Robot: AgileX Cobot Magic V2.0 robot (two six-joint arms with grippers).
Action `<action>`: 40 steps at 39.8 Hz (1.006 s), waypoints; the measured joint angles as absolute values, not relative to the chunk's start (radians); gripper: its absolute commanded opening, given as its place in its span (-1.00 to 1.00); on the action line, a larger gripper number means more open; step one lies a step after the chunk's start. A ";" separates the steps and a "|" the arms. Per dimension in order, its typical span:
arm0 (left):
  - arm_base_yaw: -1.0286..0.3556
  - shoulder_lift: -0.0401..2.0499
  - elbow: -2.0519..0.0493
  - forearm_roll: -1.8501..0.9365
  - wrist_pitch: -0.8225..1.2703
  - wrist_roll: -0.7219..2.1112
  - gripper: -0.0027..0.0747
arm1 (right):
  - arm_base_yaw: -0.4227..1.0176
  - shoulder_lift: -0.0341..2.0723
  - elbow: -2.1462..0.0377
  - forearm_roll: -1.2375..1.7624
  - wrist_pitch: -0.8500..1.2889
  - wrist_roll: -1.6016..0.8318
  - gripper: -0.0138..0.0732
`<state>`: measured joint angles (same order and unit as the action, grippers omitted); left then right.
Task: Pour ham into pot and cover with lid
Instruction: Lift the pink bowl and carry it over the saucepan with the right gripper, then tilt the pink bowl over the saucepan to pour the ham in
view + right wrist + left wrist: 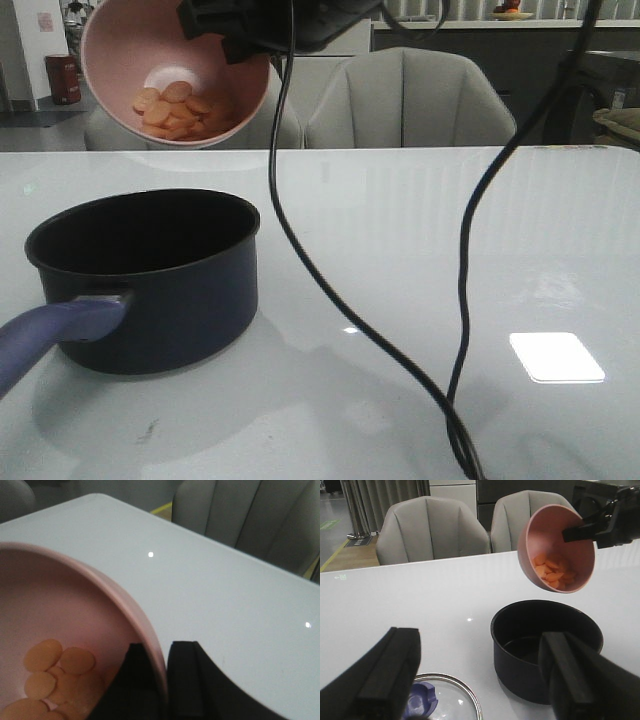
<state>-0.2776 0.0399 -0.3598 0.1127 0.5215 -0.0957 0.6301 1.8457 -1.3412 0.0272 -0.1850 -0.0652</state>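
Observation:
My right gripper (232,40) is shut on the rim of a pink bowl (120,50) and holds it tilted in the air above the pot. The ham (172,108), orange roundish chunks, lies in the low side of the bowl; it also shows in the left wrist view (554,573) and the right wrist view (50,675). The pot (150,280), dark navy with a purple-blue handle (50,335), stands empty on the table. The lid (451,702) lies flat on the table beside the pot, under my open left gripper (480,680), which holds nothing.
Two black cables (300,250) hang down across the middle of the front view to the table. Grey chairs (410,100) stand behind the white table (500,220). The pot sits at the table's left side.

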 measured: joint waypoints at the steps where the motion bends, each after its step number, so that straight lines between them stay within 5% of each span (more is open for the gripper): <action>1: -0.278 0.040 -0.360 0.113 0.522 -0.096 0.45 | 0.633 1.857 -1.341 0.022 -0.212 -0.070 -0.38; 23: -0.278 0.040 -0.360 0.113 0.522 -0.096 0.45 | 0.671 2.021 -1.204 0.000 -1.068 -0.257 -0.38; 40: -0.278 0.040 -0.360 0.113 0.522 -0.096 0.45 | 0.671 2.088 -1.208 -0.022 -1.107 -0.397 -0.38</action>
